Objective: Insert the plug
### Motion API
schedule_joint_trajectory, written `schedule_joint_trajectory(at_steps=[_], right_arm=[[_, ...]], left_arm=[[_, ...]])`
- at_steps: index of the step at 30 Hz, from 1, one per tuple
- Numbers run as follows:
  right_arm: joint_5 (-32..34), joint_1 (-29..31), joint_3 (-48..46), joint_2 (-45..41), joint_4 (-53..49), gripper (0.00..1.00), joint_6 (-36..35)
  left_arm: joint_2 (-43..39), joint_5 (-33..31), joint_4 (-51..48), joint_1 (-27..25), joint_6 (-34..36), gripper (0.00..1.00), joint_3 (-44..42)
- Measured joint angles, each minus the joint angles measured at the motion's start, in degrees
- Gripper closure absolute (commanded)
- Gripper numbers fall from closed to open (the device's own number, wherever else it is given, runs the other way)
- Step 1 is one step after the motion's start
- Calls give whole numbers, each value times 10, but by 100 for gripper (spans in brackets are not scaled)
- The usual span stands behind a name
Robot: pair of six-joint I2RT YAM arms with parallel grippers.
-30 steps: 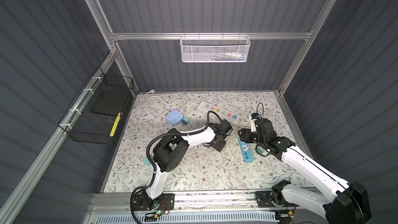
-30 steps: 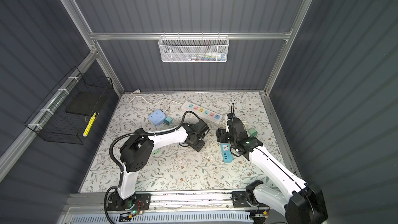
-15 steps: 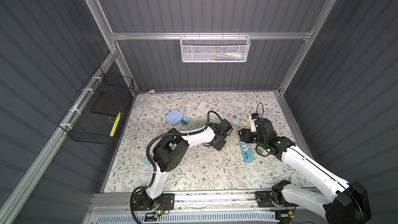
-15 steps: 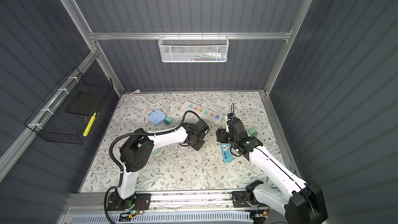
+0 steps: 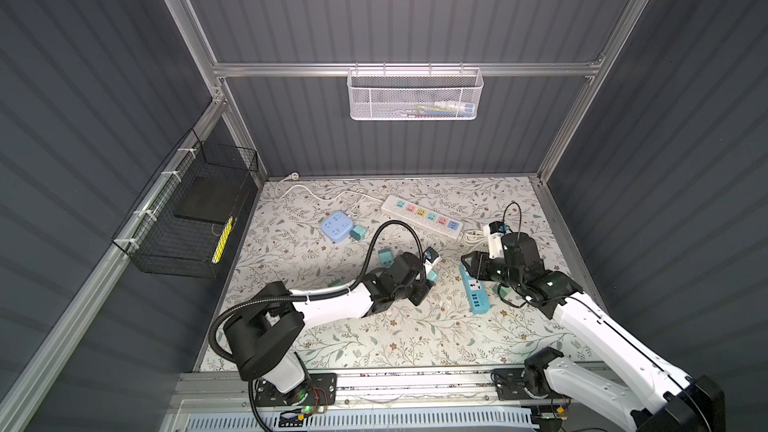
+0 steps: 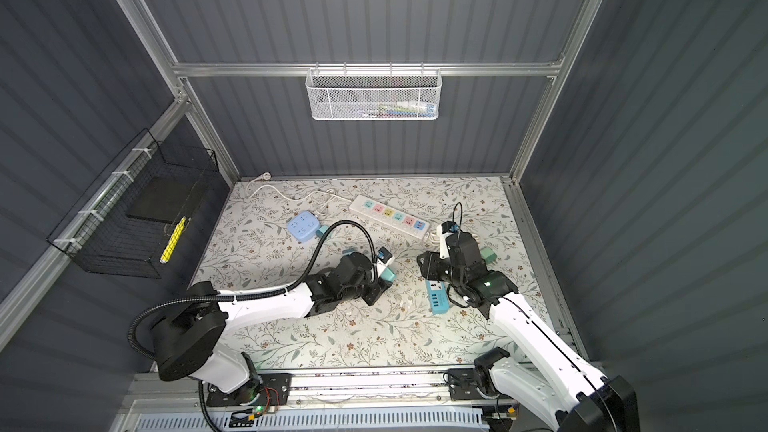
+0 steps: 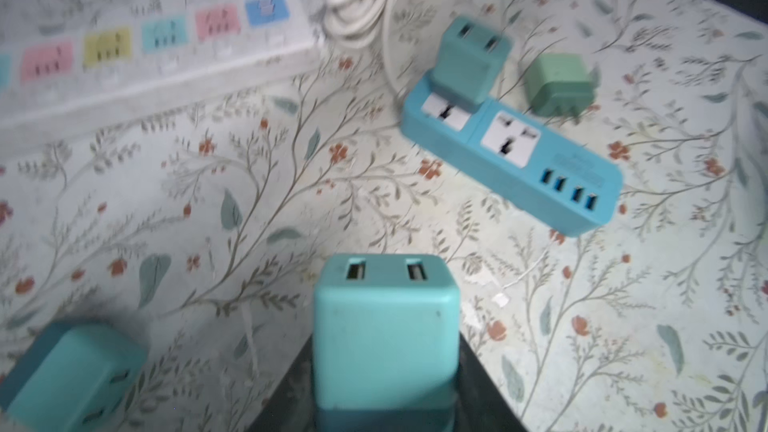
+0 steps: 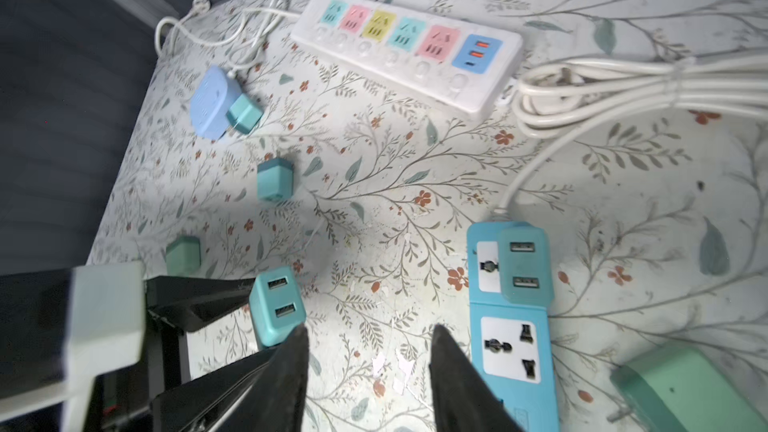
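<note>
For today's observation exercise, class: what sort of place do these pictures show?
Probably a robot test cell: grey panel walls on an aluminium frame, left arm and right arm bolted to a front rail, white power strip and blue power strip on a floral mat.

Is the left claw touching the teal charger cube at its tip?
Touching. The right wrist view shows the left gripper clamping the teal charger cube between its fingers.

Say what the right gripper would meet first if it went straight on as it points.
Probably the floral mat, as the right gripper seems tilted down; the teal charger sits just beside that line, depth unclear.
</note>
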Motion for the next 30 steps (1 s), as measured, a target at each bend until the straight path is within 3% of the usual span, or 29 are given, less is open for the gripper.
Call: schedule_joint_trajectory(at_steps=[5,11,25,30], right_arm=[[-96,0,2,8,10,45,8],[-152,0,3,28,21,41,6],[-186,5,17,76,40,60,0],[-192,7,19,85,47,75,-12]], left_arm=[[-1,-1,130,-19,44,80,-49],[-1,-4,211,-19,76,82,-52],[3,2,234,-19,83,80,-52],[3,5,231,-16,83,79,-52]])
